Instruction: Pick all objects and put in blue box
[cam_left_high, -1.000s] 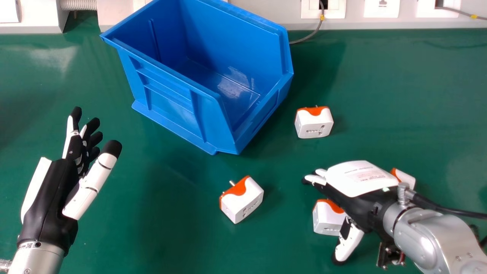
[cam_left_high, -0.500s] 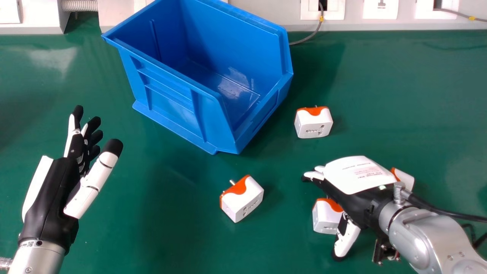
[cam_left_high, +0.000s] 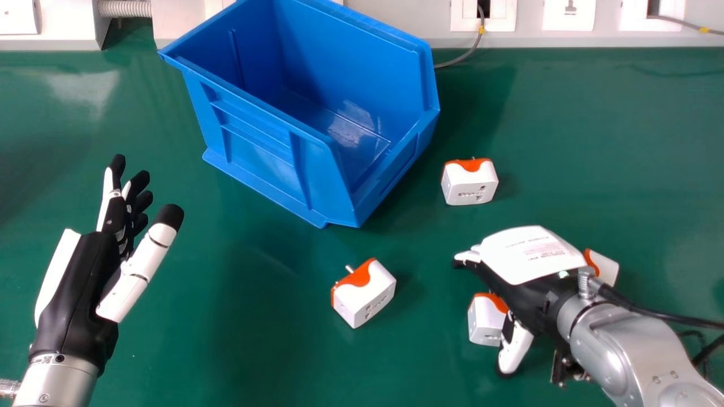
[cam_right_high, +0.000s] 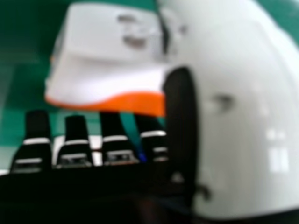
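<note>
Expecting a light, stiff, slick plug beside our loosely spread, empty right hand, we'd pinch the plug's flat sides.

Glossy plastic bin, prob. smooth.

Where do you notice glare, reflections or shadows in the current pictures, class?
Head view: a pale patch of glare on the green table at the far left, a shiny reflection inside the blue box, a soft shadow right of it; right hand view: bright reflections on the right hand.
</note>
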Controlling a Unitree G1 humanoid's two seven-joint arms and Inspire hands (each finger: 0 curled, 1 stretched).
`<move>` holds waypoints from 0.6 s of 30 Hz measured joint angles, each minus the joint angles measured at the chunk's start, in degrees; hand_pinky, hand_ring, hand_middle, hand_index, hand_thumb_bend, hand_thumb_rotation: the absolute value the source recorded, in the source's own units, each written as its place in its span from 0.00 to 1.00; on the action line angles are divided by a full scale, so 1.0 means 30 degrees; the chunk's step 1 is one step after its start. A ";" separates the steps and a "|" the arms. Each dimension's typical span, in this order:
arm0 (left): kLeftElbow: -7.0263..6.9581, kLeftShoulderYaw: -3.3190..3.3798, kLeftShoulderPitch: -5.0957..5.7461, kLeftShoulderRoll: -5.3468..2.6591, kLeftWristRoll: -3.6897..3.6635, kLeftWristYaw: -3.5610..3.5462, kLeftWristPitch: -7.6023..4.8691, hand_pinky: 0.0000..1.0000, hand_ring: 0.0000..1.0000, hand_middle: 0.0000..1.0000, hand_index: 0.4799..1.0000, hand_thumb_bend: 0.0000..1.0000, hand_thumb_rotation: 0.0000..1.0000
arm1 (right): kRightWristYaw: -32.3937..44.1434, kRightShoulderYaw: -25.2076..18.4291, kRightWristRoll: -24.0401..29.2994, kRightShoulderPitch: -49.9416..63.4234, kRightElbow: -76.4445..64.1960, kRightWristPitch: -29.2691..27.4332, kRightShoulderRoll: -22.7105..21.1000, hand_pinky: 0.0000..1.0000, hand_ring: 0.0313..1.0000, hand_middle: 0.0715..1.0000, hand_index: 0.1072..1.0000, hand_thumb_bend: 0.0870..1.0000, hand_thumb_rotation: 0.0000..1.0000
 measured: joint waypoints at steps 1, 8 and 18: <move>0.0046 0.0018 0.0002 0.0051 0.0000 0.0001 -0.0015 1.00 0.99 1.00 0.97 0.58 0.79 | 0.0168 -0.0015 -0.0026 0.0025 -0.0175 0.0165 0.0000 0.74 0.88 0.86 0.80 0.54 0.01; 0.0091 0.0011 -0.0031 0.0210 0.0000 -0.0002 -0.0052 1.00 0.99 1.00 0.98 0.58 0.80 | 0.0851 -0.0030 -0.0129 0.0594 -0.1282 0.1562 0.0384 0.73 0.88 0.87 0.81 0.53 0.00; 0.0109 0.0017 -0.0049 0.0294 0.0027 0.0013 -0.0140 1.00 1.00 1.00 0.99 0.57 0.81 | 0.1253 -0.0034 -0.0855 0.1346 -0.1949 0.3511 0.1246 0.75 0.88 0.87 0.83 0.49 0.00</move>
